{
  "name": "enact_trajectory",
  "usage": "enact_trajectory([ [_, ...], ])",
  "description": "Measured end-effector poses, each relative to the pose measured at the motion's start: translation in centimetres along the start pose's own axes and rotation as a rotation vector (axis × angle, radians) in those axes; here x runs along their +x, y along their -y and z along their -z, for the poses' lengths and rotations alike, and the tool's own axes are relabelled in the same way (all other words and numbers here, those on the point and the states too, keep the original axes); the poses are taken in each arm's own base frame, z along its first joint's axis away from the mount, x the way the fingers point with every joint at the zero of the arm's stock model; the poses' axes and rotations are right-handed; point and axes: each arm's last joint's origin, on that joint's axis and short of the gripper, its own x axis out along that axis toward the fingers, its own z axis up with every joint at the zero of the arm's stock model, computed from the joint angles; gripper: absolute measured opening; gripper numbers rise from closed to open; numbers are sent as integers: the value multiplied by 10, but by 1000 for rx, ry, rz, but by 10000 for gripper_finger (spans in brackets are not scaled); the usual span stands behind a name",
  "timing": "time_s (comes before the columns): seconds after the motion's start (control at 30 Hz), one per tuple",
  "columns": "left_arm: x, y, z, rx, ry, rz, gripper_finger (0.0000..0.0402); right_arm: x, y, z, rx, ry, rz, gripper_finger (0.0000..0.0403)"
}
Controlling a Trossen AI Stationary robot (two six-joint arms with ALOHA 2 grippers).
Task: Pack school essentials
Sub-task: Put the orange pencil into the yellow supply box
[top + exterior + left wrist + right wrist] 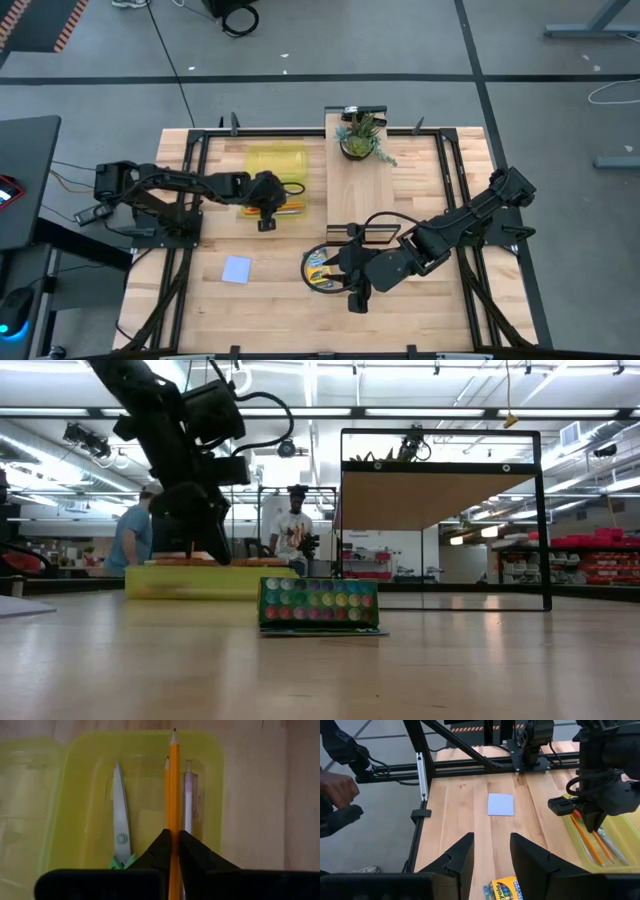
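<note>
In the high view the left tool (266,222) sits just left of centre, over the near end of a translucent yellow tray (275,160) that lies in the upper middle of the wooden surface (180,290). Its own wrist picture shows the two dark fingers (160,851) pinched shut on an orange pencil (173,785), which stands lengthwise over the tray. A second orange pencil (168,790) runs tight alongside it, its tip a little shorter. To the left of the pencils in that picture lie the scissors (119,820), blades closed, a bit of green handle showing at the bottom; to the right lies a pale pen (189,795) (its colour is hard to make out through the plastic).

The right tool (352,290) is low in the centre of the high view, with its fingers (457,857) standing apart and nothing between them. The crayon box (506,888) lies on the surface just beneath them, at the bottom edge of the right wrist picture; in the low view it sits on the surface at the centre, its coloured face turned to the camera. The pale blue notepad (237,269) lies flat at lower left of the high view, well apart from both tools.

A potted plant (358,135) stands at upper centre on a light board (360,195).
</note>
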Motion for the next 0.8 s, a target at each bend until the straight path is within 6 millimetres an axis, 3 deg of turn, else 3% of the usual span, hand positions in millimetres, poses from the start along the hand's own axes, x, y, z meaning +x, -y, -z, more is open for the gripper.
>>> enact_trajectory([
  [0.8,20,4,11,4,-28,4,34,0,0,0,9,0,0,132],
])
